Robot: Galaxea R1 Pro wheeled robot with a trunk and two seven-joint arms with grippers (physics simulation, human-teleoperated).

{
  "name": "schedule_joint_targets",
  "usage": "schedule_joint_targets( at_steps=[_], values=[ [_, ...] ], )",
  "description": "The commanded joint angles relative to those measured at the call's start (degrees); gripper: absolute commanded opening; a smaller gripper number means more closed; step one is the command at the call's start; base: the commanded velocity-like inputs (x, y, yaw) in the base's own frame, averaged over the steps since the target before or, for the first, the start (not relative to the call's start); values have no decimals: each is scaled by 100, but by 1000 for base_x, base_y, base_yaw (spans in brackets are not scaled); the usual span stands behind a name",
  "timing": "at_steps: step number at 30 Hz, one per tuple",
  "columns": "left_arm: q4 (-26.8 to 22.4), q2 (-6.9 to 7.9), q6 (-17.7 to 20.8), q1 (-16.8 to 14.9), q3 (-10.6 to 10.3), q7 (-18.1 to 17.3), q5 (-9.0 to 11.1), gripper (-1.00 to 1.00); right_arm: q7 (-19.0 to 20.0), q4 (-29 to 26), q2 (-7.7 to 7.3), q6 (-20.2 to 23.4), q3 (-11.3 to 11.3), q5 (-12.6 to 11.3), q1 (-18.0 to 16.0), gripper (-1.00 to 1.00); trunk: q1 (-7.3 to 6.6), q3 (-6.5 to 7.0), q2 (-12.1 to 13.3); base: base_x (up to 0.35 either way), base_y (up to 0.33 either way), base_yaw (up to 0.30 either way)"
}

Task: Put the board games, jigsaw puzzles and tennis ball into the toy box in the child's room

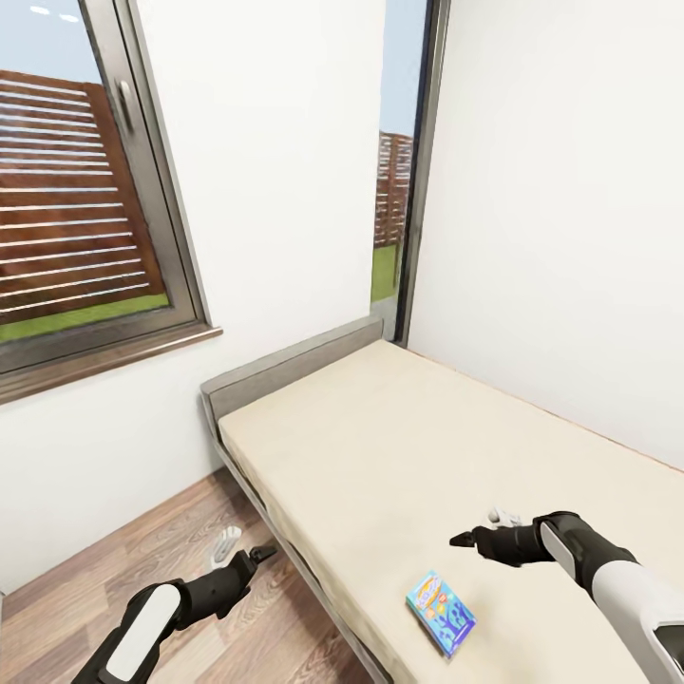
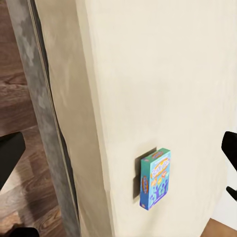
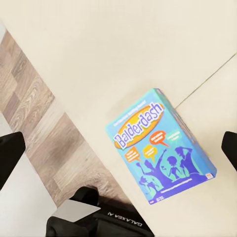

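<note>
A small blue board game (image 1: 442, 611) lies flat on the beige bed (image 1: 399, 446), close to the mattress's near edge. Its printed lid shows in the right wrist view (image 3: 158, 148), and it also shows in the left wrist view (image 2: 155, 178). My right gripper (image 1: 482, 528) hovers open over the mattress, a little beyond the box and to its right, holding nothing. Open and empty too, my left gripper (image 1: 243, 548) hangs over the wood floor beside the bed frame, left of the box. Dark fingertips (image 3: 10, 150) frame the edges of the right wrist view.
White walls close the bed in behind and on the right. A large window (image 1: 85, 209) is on the left wall and a narrow one (image 1: 399, 190) is in the corner. The grey headboard (image 1: 285, 366) stands at the far end. Wood floor (image 1: 114, 570) runs left of the bed.
</note>
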Motion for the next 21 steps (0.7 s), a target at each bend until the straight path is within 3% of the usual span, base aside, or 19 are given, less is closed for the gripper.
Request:
schedule_joint_targets(
  at_steps=[1, 21],
  values=[
    [-3, 4, 10, -3, -10, 2, 14, 100, -3, -7, -6, 34, 47, -58, -3, 100, 23, -22, -45, 0, 0, 0],
    [-3, 4, 10, -3, -10, 3, 14, 100, 8, -166, 37, 210, 52, -46, -4, 100, 462, -354, -847, 0, 0, 0]
  ],
)
